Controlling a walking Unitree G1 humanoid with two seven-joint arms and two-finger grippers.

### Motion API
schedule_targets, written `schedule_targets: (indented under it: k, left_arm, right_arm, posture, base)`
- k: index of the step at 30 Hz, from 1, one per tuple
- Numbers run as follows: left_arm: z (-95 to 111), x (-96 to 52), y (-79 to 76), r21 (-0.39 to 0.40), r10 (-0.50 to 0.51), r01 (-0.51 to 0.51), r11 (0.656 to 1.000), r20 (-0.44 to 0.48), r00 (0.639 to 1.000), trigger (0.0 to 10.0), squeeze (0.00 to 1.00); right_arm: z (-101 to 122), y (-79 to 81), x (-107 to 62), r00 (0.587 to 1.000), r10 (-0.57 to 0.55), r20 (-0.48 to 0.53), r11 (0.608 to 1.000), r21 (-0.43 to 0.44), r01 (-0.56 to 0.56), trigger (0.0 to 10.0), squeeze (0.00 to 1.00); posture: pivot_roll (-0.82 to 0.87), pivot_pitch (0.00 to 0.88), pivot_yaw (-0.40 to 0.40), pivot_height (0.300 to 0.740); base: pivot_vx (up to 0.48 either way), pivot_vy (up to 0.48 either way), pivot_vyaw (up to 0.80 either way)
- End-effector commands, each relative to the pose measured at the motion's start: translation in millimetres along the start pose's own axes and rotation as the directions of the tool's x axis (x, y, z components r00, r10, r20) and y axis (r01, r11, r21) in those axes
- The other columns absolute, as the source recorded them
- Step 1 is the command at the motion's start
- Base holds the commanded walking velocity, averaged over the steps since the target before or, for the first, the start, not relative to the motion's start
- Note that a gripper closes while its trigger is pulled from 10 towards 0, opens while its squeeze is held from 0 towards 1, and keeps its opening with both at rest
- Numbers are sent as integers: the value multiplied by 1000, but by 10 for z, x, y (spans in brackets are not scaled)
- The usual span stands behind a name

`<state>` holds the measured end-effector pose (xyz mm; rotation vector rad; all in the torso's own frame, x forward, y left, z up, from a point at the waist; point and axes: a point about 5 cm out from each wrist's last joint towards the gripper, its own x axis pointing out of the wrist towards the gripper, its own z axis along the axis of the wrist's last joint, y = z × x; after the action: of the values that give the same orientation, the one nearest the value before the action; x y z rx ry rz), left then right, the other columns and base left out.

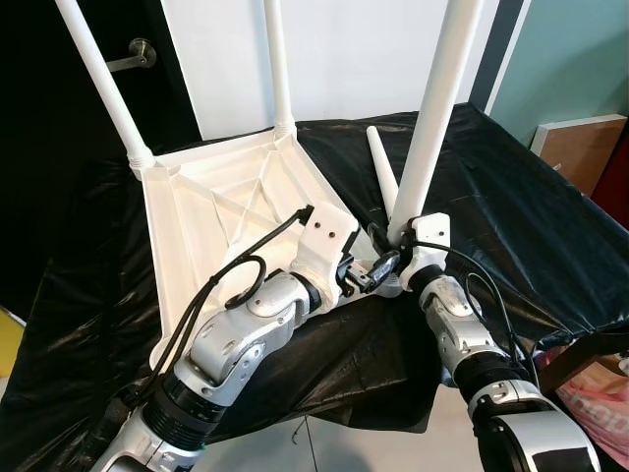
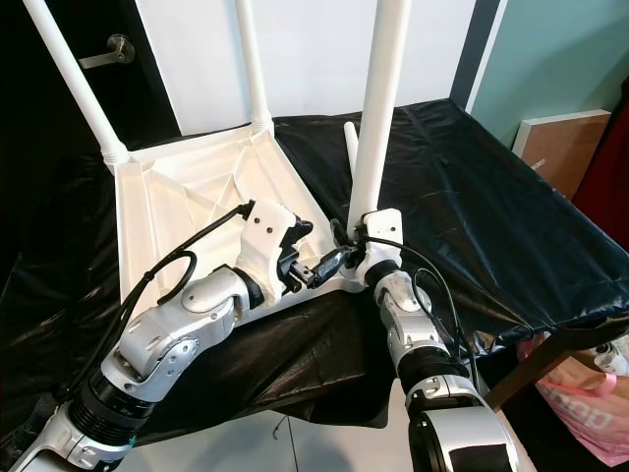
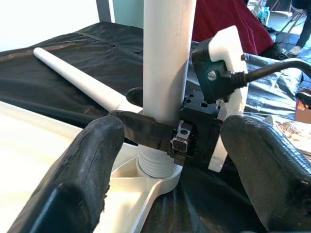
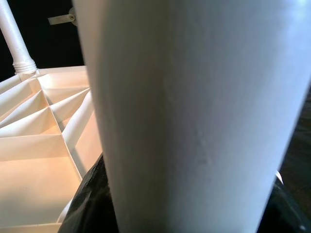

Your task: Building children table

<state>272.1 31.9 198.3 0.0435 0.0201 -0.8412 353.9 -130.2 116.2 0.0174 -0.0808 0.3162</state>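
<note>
**Third leg upright in its corner socket, right hand wrapped round its base**

The white plastic children's tabletop (image 1: 226,211) lies upside down on the black-covered table (image 1: 511,216), ribbed underside showing. Two white tapered legs already stand in its far corners. The third white leg (image 1: 432,118) stands nearly vertical at the near right corner, its long axis running straight up from the threaded collar at the socket (image 3: 155,167).

The right hand (image 1: 393,258) is clenched on that leg just above the collar; in the left wrist view one black finger (image 3: 146,130) wraps across the front of the shaft. Its forearm reaches up from below the table edge, wrist tilted in toward the corner.

The left hand (image 1: 366,275) hovers just beside the same corner, released, its two black fingers spread either side of the socket without touching the leg. The right arm is plainly the one placed to turn or press the leg about its upright axis.

A fourth white leg (image 1: 383,172) lies loose on the black cover just behind the gripped one, pointing away from the robot.
</note>
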Motion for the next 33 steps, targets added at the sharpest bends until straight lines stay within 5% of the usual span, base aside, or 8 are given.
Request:
schedule_targets:
  k: [1,12,17,20,33]
  left_arm:
    - [40,-10,-123,17,-198,198,980,0,980,10000,0]
    - [34,-6,-139,17,-202,202,979,3,979,10000,0]
    - [30,-4,-148,18,-203,203,979,5,979,10000,0]
    - [30,14,-163,18,-208,208,978,10,978,10000,0]
    - [19,32,-187,22,-207,206,978,15,978,10000,0]
  right_arm:
    - [-496,-11,-224,966,-38,-255,993,94,64,10000,0]
    - [-461,55,-248,976,-64,-208,995,57,78,10000,0]
    - [-380,175,-228,966,-214,-146,968,99,229,10000,0]
    - [-304,259,-169,922,-361,-139,913,147,380,10000,0]
    - [-143,276,-122,930,-363,-62,914,172,368,10000,0]
  posture:
    - [-94,25,34,740]
    - [-92,12,25,740]
    - [-93,7,20,740]
    - [-96,0,8,740]
    - [-92,0,-6,740]
  base:
    - [0,0,0]
    - [0,0,0]
    - [0,0,0]
    - [0,0,0]
    - [0,0,0]
